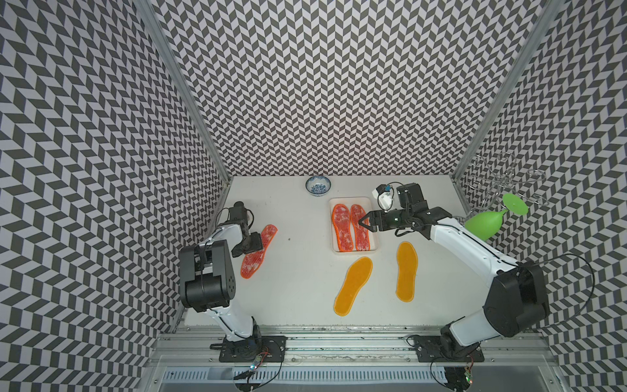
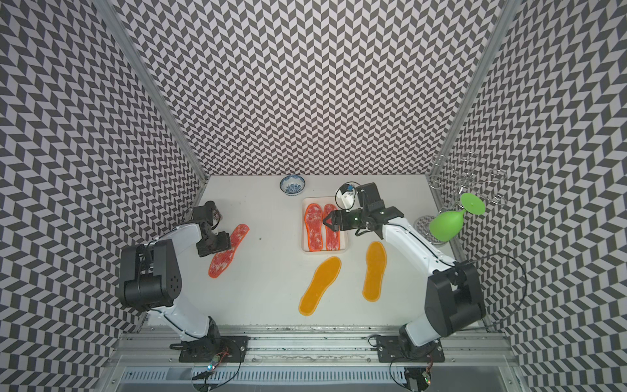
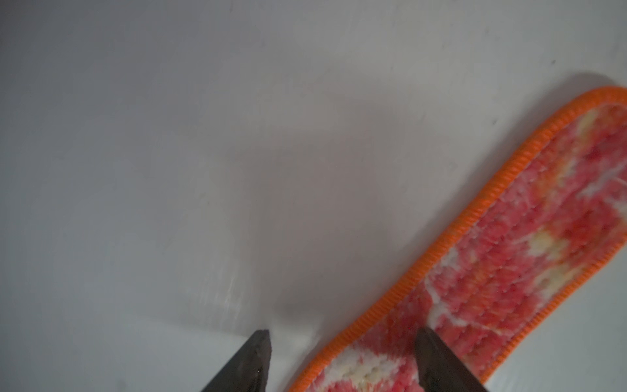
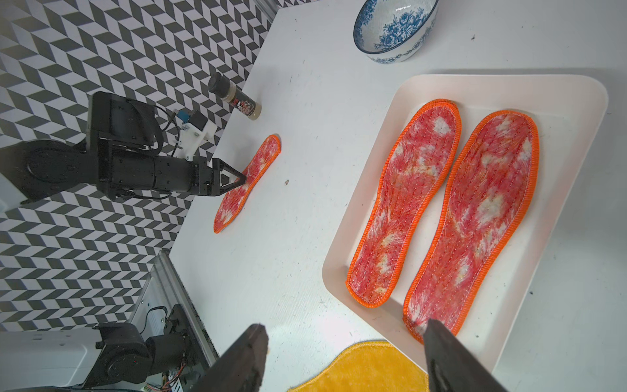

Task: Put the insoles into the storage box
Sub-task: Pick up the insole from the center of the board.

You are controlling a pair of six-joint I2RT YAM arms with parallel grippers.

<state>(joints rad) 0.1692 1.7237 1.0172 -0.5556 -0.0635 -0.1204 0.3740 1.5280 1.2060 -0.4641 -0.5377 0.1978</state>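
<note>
— Left wrist view: where's your loose insole?
— Its edge lies between the spread jaws of your left gripper, well apart from the box. Right gripper gapes empty above the box's two insoles.

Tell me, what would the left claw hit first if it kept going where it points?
Probably the loose red insole: the left gripper hangs open astride its edge, one finger over it, the other over table. Its height is unclear.
</note>
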